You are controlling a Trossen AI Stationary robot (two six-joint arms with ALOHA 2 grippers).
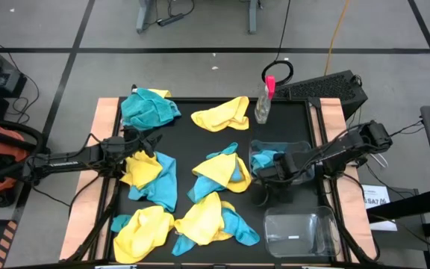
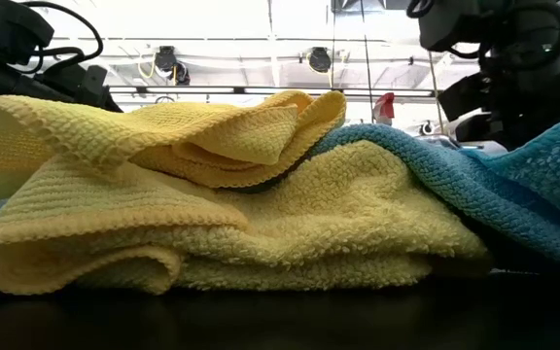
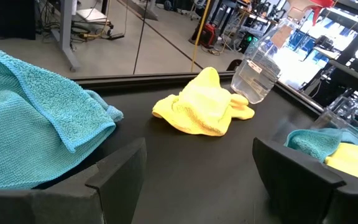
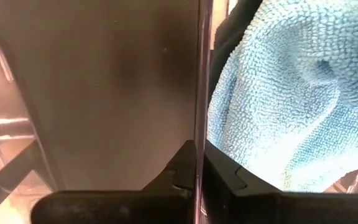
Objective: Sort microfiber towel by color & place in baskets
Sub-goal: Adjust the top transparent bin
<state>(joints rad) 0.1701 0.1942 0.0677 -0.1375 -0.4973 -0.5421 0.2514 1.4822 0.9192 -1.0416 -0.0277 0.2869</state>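
Basket (image 1: 278, 155) wall sits pinched in the shut right claw (image 4: 197, 177), a blue towel (image 4: 284, 93) inside, so drag it gently without tipping, while the left claw (image 3: 197, 180) hovers wide over the desk (image 1: 200, 138).

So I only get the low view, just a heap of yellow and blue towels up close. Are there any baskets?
Observer: Yes, two at the table's right. One basket holds a blue towel.
Operator: And the second?
Observer: The other basket shows no towel.
Operator: Is an arm touching either?
Observer: The right gripper is shut on the first basket's clear wall.
Operator: And the other arm?
Observer: The left gripper is open beside a teal towel.
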